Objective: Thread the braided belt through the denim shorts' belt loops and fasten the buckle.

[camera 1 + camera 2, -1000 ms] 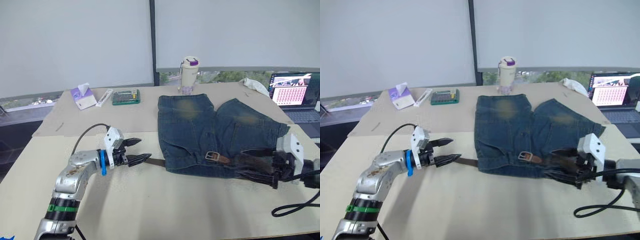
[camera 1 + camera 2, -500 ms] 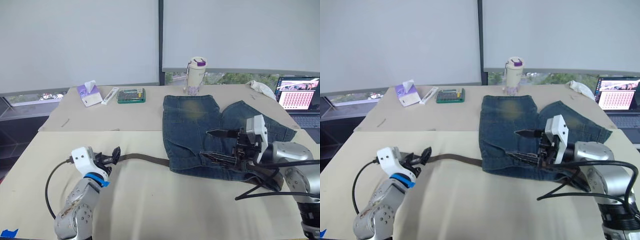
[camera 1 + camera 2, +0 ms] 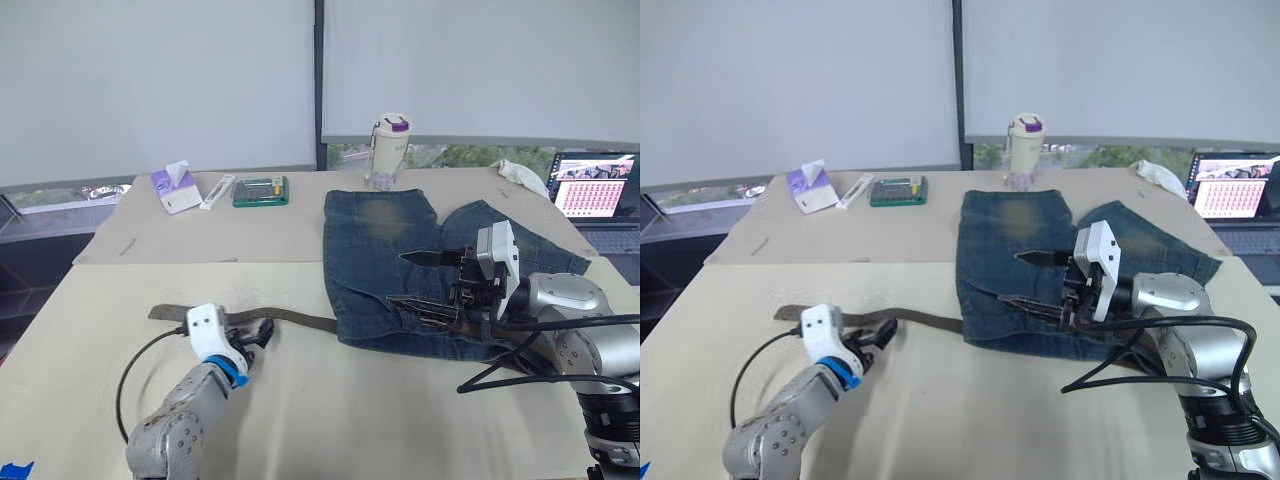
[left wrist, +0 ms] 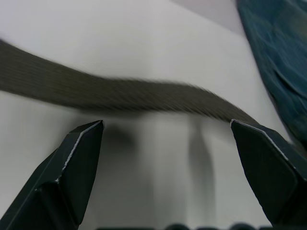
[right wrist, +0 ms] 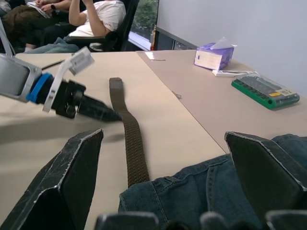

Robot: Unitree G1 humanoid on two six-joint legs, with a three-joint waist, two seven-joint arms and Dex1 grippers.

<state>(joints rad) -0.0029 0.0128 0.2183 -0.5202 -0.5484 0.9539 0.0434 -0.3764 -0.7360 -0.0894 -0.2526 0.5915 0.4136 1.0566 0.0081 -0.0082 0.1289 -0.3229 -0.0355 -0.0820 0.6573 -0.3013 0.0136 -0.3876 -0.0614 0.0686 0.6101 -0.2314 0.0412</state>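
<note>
The denim shorts (image 3: 385, 250) lie flat on the table's right half. The braided belt (image 3: 290, 318) runs out of their near edge to the left, and its free end (image 3: 158, 312) rests on the table. My left gripper (image 3: 258, 334) is open just on the near side of the strap (image 4: 120, 93), its fingertips (image 4: 81, 143) low beside it. My right gripper (image 3: 398, 280) hovers open over the shorts' near part, with nothing between its fingers (image 5: 81, 158). The buckle is hidden behind my right gripper. The belt loops are too small to make out.
At the table's far edge are a tissue box (image 3: 170, 190), a green case (image 3: 260, 190) and a white bottle (image 3: 388, 150). A laptop (image 3: 590, 190) and a white cloth (image 3: 520, 172) sit far right. A black cable (image 3: 500, 372) loops near the right arm. People sit beyond the table (image 5: 91, 19).
The belt's free end has been drawn out to the left. My left gripper has come down beside the strap. My right gripper swung from the waistband's right end to over the shorts.
</note>
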